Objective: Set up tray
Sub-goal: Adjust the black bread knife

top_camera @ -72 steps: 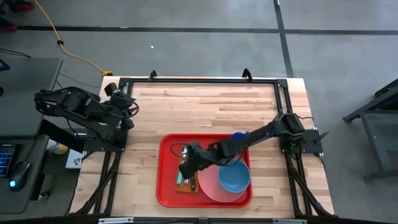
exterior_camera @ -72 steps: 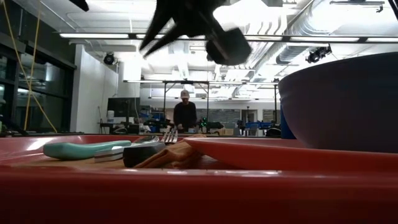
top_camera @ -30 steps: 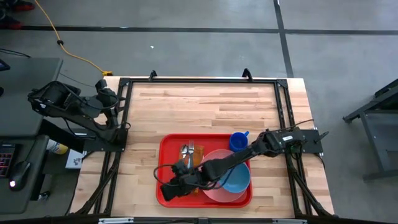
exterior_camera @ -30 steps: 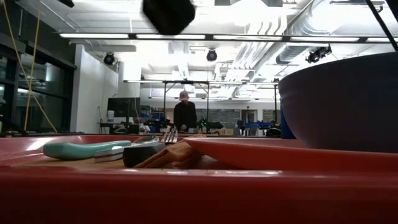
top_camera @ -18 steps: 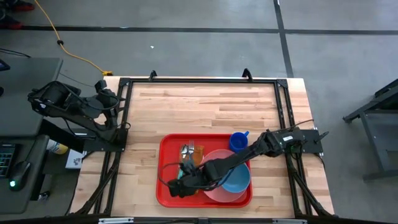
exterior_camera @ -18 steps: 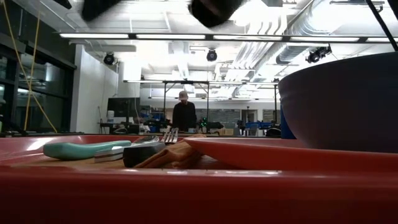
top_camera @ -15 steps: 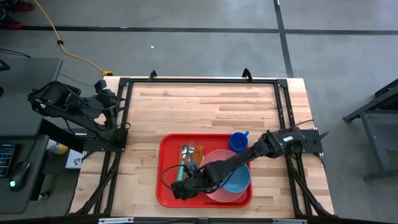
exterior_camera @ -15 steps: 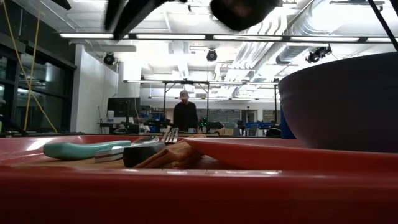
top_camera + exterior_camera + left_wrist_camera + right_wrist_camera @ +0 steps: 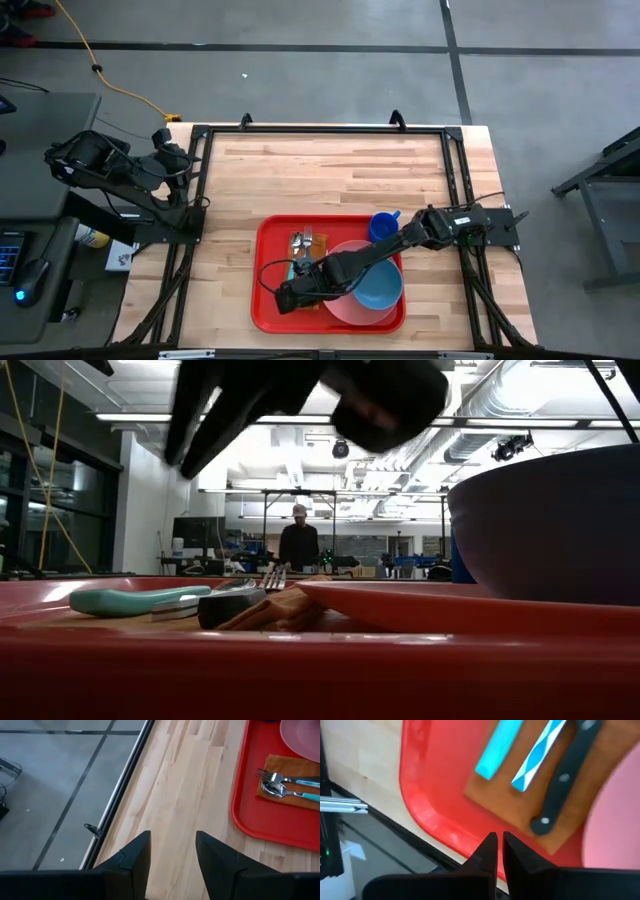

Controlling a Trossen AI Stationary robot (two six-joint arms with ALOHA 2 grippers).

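The red tray (image 9: 262,268) lies at the table's near edge. An orange-brown napkin (image 9: 492,795) rests on its left part, with a fork and spoon (image 9: 272,782), two teal handles and a black knife handle (image 9: 560,780) on top. A pink plate (image 9: 350,312) with a blue bowl (image 9: 380,288) fills its right part. My right gripper (image 9: 496,845) is shut and hovers over the tray's near left part (image 9: 283,300), just short of the napkin's near edge. My left gripper (image 9: 172,852) stands open over bare wood beyond the tray's left side.
A blue cup (image 9: 383,227) stands on the tray's far right corner. The far half of the wooden table (image 9: 330,170) is bare. A black frame (image 9: 200,135) runs around the table. A person stands far off in the room behind it.
My right gripper has moved from over the napkin toward the tray's near edge, sinking and rolling as it went. It stays shut. The tray and the things on it have kept still.
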